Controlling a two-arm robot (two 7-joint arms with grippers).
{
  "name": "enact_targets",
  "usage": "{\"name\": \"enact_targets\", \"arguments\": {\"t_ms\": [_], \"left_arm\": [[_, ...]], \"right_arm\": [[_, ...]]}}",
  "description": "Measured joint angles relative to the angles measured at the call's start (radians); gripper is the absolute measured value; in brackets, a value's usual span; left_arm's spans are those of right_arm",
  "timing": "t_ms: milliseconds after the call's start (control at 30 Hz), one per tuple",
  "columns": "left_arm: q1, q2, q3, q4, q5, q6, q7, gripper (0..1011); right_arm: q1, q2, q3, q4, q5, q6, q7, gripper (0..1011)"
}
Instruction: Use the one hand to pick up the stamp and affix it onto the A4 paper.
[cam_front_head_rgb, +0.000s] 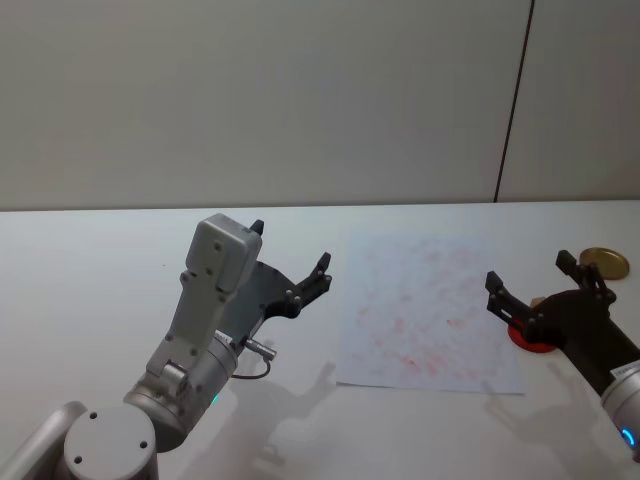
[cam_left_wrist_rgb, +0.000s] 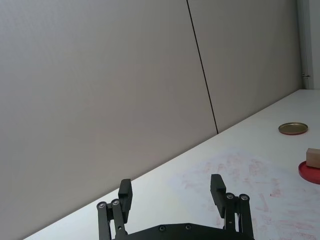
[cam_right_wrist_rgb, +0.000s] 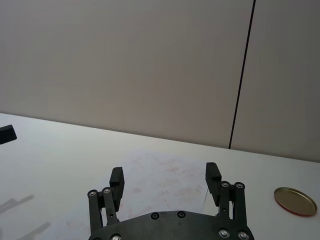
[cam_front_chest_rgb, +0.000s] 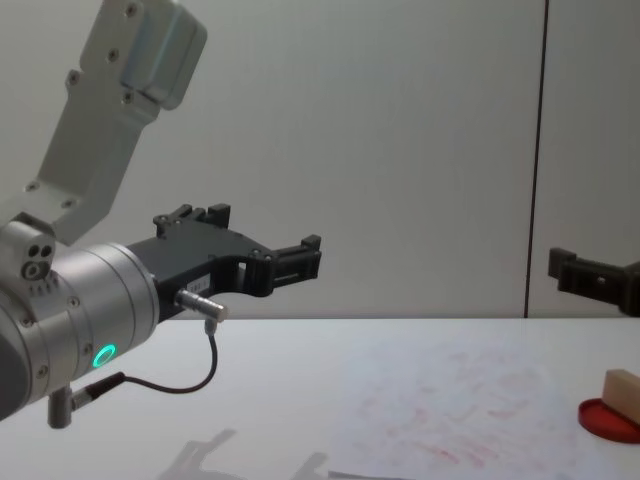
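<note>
Stamp (cam_front_chest_rgb: 622, 392): tan wooden block standing on the red ink pad (cam_front_chest_rgb: 603, 418), on the white bench (cam_front_head_rgb: 100, 280), at the edge of the A4 paper (cam_front_head_rgb: 430, 310), about 4 o'clock from the sheet's centre in the head view. Right hand (cam_front_head_rgb: 527, 268): fingers spread wide, empty, held in the air above the bench, by far the nearer of the two. In the head view the stamp lies at 6 o'clock from its fingertips, under the hand's body and largely covered by it, so the fingers point beyond the block towards the paper. In the chest view the block sits below the hand at 5 o'clock. Judgement: the pick-up calls for a draw-back and a descent. Stamp's long axis: cannot tell, as the block is cut by the frame edge. Left hand (cam_front_head_rgb: 291, 244): spread wide, empty, raised at 9 o'clock of the paper, well apart from the stamp.
</note>
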Motion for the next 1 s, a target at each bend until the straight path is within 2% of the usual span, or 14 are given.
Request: {"name": "enact_targets", "arguments": {"t_ms": [167,633,1000], "left_arm": [[0.000,0.000,0.000,0.000,0.000,0.000,0.000,993],[0.000,0.000,0.000,0.000,0.000,0.000,0.000,993],[0.000,0.000,0.000,0.000,0.000,0.000,0.000,993]], "right_arm": [[0.014,0.000,0.006,0.019,0.004,0.012,0.010,1001],[0.098,0.006,0.038,0.158,0.018,0.070,0.074,1001],[0.136,0.011,0.052,0.229,0.020,0.112,0.104,1001]]}}
